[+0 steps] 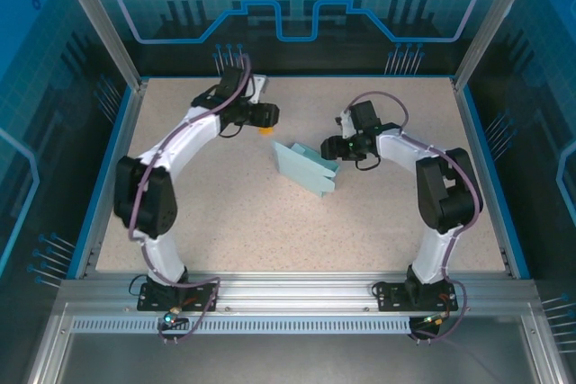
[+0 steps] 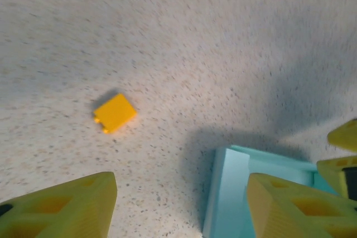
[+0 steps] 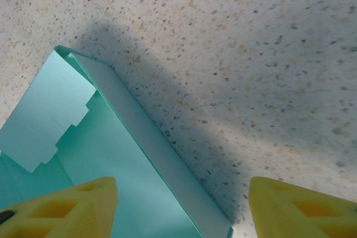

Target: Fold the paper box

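The paper box (image 1: pixel 304 166) is light blue card, partly folded, lying mid-table with one wall raised along its front-left side. My left gripper (image 1: pixel 268 119) hovers behind and left of it, open; in the left wrist view the left gripper (image 2: pixel 178 210) has bare table and the paper box's (image 2: pixel 231 193) edge between its yellow fingers. My right gripper (image 1: pixel 329 147) stands open at the box's right end. In the right wrist view a wall of the paper box (image 3: pixel 100 154) runs between the right gripper's (image 3: pixel 183 210) spread fingers, with the left finger (image 3: pixel 64 207) over the panel.
A tiny orange bit (image 1: pixel 265 130) (image 2: pixel 114 112) lies on the speckled table (image 1: pixel 225 213) just behind the box, under the left gripper. Blue rails edge the table (image 1: pixel 108 168). Open tabletop spreads in front of the box.
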### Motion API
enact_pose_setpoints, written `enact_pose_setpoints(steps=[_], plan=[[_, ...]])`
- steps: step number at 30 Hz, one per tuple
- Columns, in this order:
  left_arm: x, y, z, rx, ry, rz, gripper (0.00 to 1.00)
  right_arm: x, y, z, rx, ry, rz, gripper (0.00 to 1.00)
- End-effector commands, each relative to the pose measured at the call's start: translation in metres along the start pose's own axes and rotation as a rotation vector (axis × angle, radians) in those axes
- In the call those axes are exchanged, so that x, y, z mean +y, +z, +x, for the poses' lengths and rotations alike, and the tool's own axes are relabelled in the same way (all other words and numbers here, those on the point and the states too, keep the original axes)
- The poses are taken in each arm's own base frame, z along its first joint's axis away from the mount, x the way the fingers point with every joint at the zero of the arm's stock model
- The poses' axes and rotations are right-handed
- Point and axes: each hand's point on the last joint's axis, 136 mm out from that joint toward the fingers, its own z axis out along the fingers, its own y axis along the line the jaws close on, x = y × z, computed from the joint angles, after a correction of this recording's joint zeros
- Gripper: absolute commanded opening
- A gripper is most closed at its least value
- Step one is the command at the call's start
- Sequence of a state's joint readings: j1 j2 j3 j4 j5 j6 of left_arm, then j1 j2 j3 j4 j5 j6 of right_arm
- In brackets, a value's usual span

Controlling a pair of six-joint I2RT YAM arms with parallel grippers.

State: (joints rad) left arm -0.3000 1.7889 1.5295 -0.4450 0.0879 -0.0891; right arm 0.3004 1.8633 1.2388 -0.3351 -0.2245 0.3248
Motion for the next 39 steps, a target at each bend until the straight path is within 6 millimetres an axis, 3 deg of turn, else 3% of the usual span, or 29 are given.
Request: enact_pose_setpoints(steps=[1, 7, 20, 28, 39], plan=[[0.009, -0.023, -0.013, -0.162, -0.095, -0.007, 0.65, 0.014, 0.006, -0.002, 0.026, -0.001, -0.076, 0.64], [0.024, -0.046, 0.013, -0.238, -0.181, -0.03, 0.66, 0.02, 0.007, 0.003, 0.053, -0.003, -0.116, 0.64], [0.038, -0.075, 0.052, -0.303, -0.287, -0.054, 0.67, 0.031, 0.004, 0.03, 0.092, 0.033, -0.196, 0.64], [0.039, -0.078, 0.073, -0.252, -0.319, -0.049, 0.68, 0.052, 0.007, 0.052, 0.102, 0.043, -0.254, 0.64], [0.043, -0.089, 0.081, -0.247, -0.317, -0.073, 0.71, 0.091, 0.016, 0.088, 0.123, 0.011, -0.277, 0.65]])
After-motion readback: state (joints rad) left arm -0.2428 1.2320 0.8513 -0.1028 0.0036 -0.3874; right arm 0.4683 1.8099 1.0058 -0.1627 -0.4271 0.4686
